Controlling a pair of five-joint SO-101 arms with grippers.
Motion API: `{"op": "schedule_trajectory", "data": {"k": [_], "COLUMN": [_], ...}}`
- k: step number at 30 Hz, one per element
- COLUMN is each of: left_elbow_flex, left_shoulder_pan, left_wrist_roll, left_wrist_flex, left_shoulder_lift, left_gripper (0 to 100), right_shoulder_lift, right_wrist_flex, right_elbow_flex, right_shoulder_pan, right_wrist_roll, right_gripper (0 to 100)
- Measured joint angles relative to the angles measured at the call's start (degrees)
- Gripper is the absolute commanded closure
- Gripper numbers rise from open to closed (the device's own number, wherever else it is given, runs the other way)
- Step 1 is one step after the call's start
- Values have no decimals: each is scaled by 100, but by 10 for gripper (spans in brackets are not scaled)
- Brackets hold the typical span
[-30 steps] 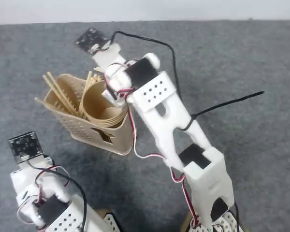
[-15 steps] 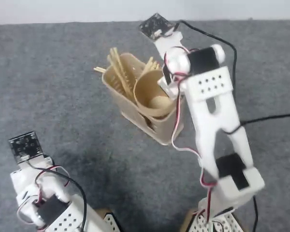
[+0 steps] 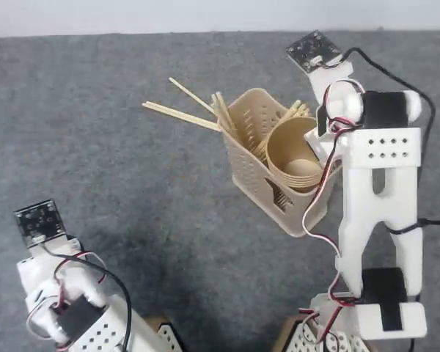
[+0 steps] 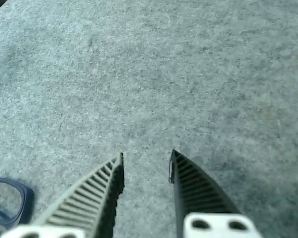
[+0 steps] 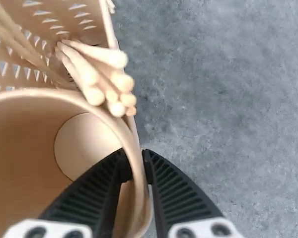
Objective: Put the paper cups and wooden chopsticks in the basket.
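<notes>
I see the right tool pinched on the basket. Its two dark ribbed fingers close over the basket's wall, with the rim of the outer paper cup pressed against that wall between them. One finger sits inside the cup and the other outside the basket.

From the high view the basket is tilted, at the right side of the grey desk, just beside the right arm. I cannot tell whether its base touches the desk.

The paper cups are nested one in another inside the basket, at the end nearest the arm. In the right wrist view I look straight down into the top cup.

Some wooden chopsticks are in the basket too. Several long ones lie on the desk outside it, on the side away from the arm. A bundle of chopstick ends lies just beside the cup's rim.

The left tool has its fingers spread, with nothing between them, and it hangs over bare desk. The left arm is at the near left corner, well apart from the basket.
</notes>
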Motion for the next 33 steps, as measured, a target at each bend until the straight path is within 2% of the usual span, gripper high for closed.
{"op": "schedule_trajectory", "data": {"k": [2, 6, 9, 14, 18, 21, 24, 26, 28, 30, 33], "left_elbow_flex": [0, 0, 0, 35, 35, 35, 35, 35, -35, -220, -686], "left_shoulder_pan": [0, 0, 0, 35, 791, 1415, 1846, 2154, 2479, 2831, 3297], "left_wrist_roll": [0, 0, 0, 167, 492, 580, 879, 1477, 2101, 2488, 2743], "left_wrist_flex": [0, 0, -9, -105, -545, -1266, -2479, -3182, -3481, -3499, -3314], "left_shoulder_lift": [0, 0, 0, 0, 0, 0, 0, 0, 0, 0, 0], "left_gripper": [858, 856, 856, 855, 856, 855, 849, 814, 772, 749, 746], "right_shoulder_lift": [-26, -44, -141, -158, -422, -809, -1292, -1574, -1793, -1934, -2127], "right_wrist_flex": [0, 0, 0, 0, 0, 0, 0, 0, 0, -44, -413], "right_elbow_flex": [0, 0, 0, -18, -615, -1468, -1758, -1618, -1231, -686, 176], "right_shoulder_pan": [9, 18, 35, 18, 26, 26, 18, 149, 343, 492, 1090], "right_wrist_roll": [0, -237, -273, -53, -18, -18, -18, -185, -466, -659, -870], "right_gripper": [924, 703, 628, 626, 626, 626, 626, 626, 626, 626, 626]}}
